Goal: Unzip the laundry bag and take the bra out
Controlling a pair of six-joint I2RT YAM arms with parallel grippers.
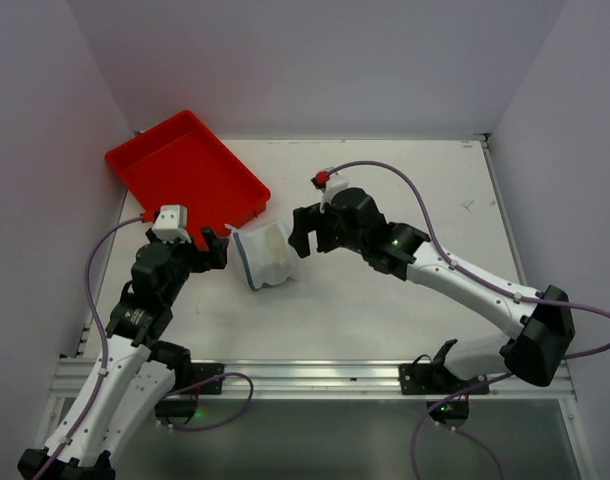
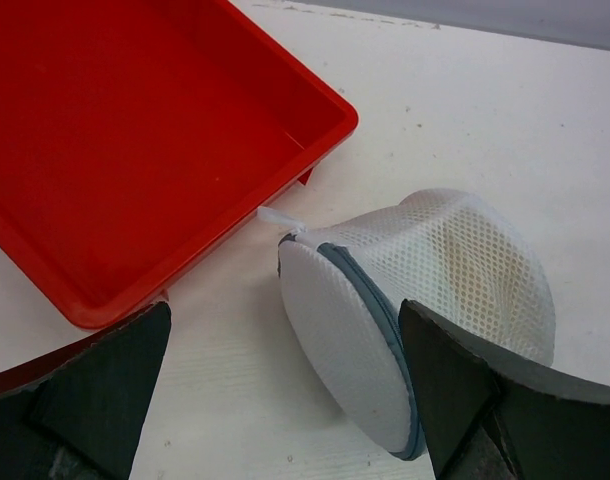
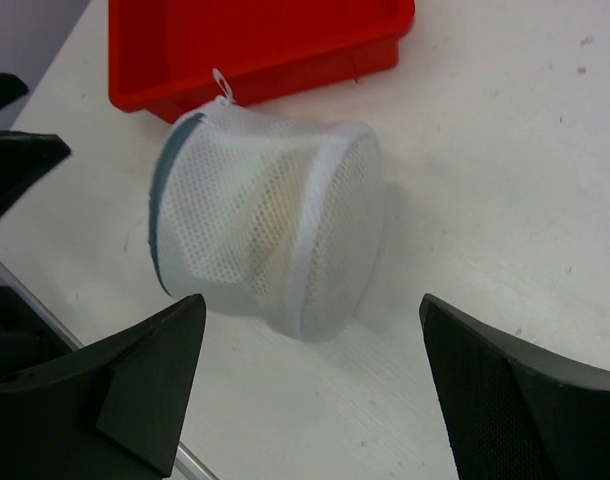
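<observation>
While the laundry bag (image 1: 265, 257) lies tipped on its side on the white desk (image 1: 405, 180), both arms reach in toward it from opposite sides. The bag sits just beside the near corner of the red tray (image 1: 185, 170), close to the tray's wall, though whether the two touch cannot be told. A dark grey-blue zip (image 2: 370, 290) rings the bag near one flat end, and it looks closed all the way round. A small white pull tab (image 2: 275, 215) sticks out at the top of the zip, pointing toward the tray. Through the mesh a pale cream shape shows dimly; what it is cannot be made out.

The left claw (image 1: 217, 248) stands at the bag's zip end with its fingers spread wide apart, holding nothing. In the left wrist view the bag lies ahead between the two fingers, one of which overlaps its edge. The right claw (image 1: 299, 232) faces the other end, its fingers likewise wide apart and gripping nothing, with the bag lying just ahead of them.
</observation>
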